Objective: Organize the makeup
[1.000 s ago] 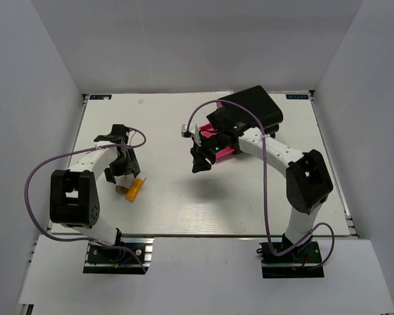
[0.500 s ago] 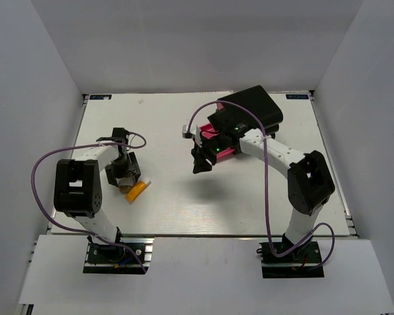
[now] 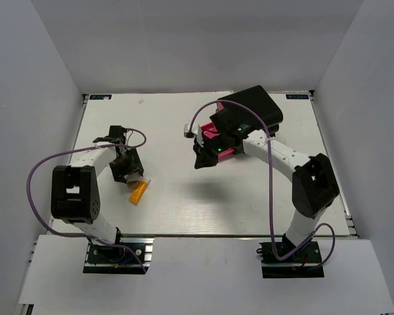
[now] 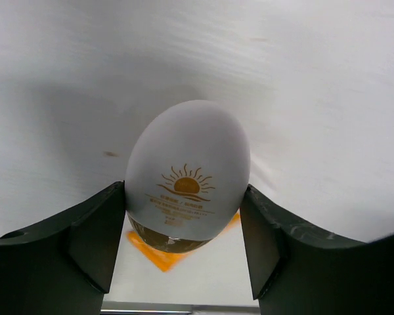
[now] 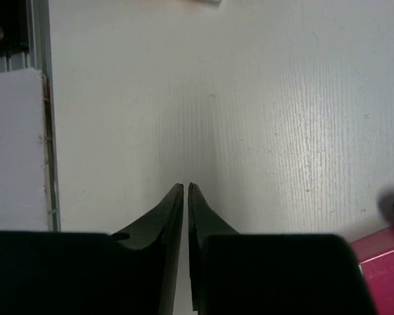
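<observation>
nearest the arm bases, the orange tube (image 3: 138,191) lies flat on the table (image 3: 184,213), angled, over on the left side. right above it is the left hand (image 3: 127,169), and the wrist view shows it grasping an egg-shaped white piece (image 4: 187,157) with a sun logo and a tan base, both fingers (image 4: 95,230) pressed against its sides, the tube just beneath. across at mid-table the right hand (image 5: 186,188) hangs above bare surface, clenched almost tip to tip with nothing between. farthest back, just behind it, sits the black box (image 3: 249,108), its pink drawers (image 3: 217,134) pulled out.
</observation>
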You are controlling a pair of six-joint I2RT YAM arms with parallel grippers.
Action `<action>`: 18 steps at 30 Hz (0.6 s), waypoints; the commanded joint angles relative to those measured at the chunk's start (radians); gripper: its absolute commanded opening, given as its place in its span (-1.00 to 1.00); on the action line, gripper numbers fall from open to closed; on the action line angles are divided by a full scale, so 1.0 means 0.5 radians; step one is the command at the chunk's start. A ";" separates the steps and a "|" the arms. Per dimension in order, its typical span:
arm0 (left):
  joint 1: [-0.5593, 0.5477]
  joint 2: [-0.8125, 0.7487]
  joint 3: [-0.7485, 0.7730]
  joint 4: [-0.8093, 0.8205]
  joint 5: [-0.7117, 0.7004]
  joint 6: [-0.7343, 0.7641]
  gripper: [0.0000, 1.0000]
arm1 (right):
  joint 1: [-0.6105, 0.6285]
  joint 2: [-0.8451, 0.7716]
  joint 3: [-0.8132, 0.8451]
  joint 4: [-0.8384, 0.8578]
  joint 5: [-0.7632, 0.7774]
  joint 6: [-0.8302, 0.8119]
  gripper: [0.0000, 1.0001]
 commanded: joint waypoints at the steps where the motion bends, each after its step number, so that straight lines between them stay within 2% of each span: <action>1: -0.023 -0.276 0.124 0.165 0.432 -0.056 -0.69 | -0.018 -0.162 0.000 0.038 0.036 0.019 -0.80; 2: -0.044 -0.289 0.143 0.253 0.530 -0.083 -0.72 | -0.015 -0.174 -0.006 0.057 0.069 0.035 -0.91; 3: -0.045 -0.307 0.152 0.305 0.747 -0.111 -0.75 | -0.027 -0.214 -0.012 0.072 0.091 0.050 -1.00; 7: -0.106 -0.314 0.216 0.621 1.107 -0.319 -0.82 | -0.070 -0.391 -0.107 0.316 0.320 0.203 -1.00; 9: -0.106 -0.286 0.247 0.729 1.144 -0.390 -0.84 | -0.095 -0.471 -0.156 0.443 0.440 0.261 -1.00; 13: -0.259 -0.118 0.354 1.072 1.350 -0.644 -0.88 | -0.150 -0.604 -0.215 0.676 0.769 0.384 -1.00; 18: -0.483 0.220 0.593 1.300 1.359 -0.878 -0.91 | -0.236 -0.686 -0.202 0.808 1.085 0.464 -1.00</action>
